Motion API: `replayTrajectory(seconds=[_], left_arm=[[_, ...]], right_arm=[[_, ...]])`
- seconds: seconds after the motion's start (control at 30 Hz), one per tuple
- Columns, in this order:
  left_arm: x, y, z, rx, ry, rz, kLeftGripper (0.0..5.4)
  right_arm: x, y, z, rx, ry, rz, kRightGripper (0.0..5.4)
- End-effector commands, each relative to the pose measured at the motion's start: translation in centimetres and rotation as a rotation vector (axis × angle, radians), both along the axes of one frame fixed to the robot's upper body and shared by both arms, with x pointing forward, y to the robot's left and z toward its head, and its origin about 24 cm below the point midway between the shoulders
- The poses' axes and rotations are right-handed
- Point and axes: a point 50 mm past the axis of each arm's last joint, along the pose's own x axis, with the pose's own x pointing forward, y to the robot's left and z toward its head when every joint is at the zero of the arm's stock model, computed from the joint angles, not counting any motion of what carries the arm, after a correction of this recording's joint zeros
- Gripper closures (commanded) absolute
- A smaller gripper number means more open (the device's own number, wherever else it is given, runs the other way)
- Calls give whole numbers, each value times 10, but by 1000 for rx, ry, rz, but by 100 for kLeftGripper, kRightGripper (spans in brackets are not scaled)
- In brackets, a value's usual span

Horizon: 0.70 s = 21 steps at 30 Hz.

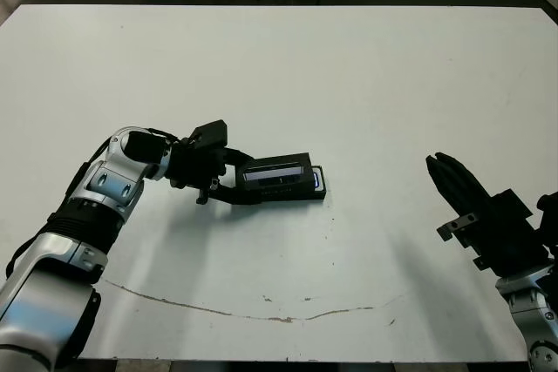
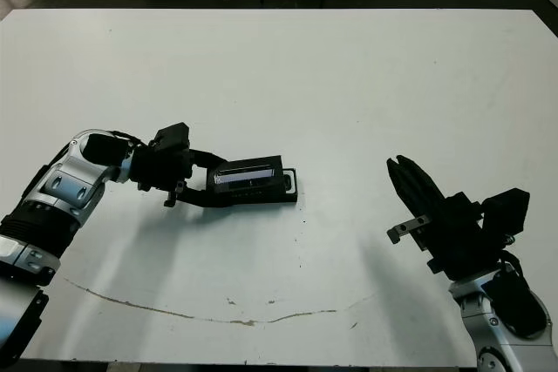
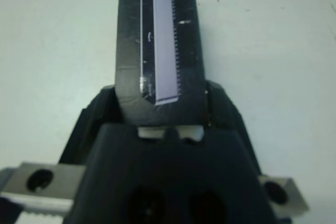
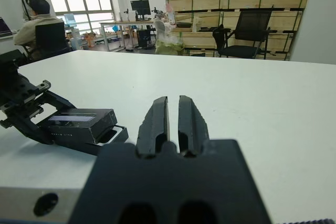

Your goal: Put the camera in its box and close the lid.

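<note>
Only leftwards: seated person [image 4: 37,22] beyond table [image 4: 252,93].

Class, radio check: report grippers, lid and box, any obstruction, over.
Left gripper shut on the lid, lid resting over the box. Right gripper shut, empty, well clear. No obstruction seen.

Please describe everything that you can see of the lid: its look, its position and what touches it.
The lid is a flat black rectangular cover, matt-looking, with a glossy pale strip along its top. It sits tilted over the box, whose end still shows past it on the side towards the right arm, so it does not look fully seated. The left gripper reaches it from the robot's left; its fingers pinch the lid's sides only at its left end. It is left of the table's middle.
</note>
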Motion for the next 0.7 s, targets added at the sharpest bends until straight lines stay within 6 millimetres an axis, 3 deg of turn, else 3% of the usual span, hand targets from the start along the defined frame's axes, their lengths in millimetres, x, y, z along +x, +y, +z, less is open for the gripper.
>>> replayTrajectory(seconds=[0.03, 0.7], left_arm=[[3, 8, -5, 27, 16, 52, 307], [9, -2, -14, 42, 29, 53, 307]], right_arm=[[-2, -1, -5, -8, 34, -8, 540], [-1, -2, -4, -6, 30, 3, 540]])
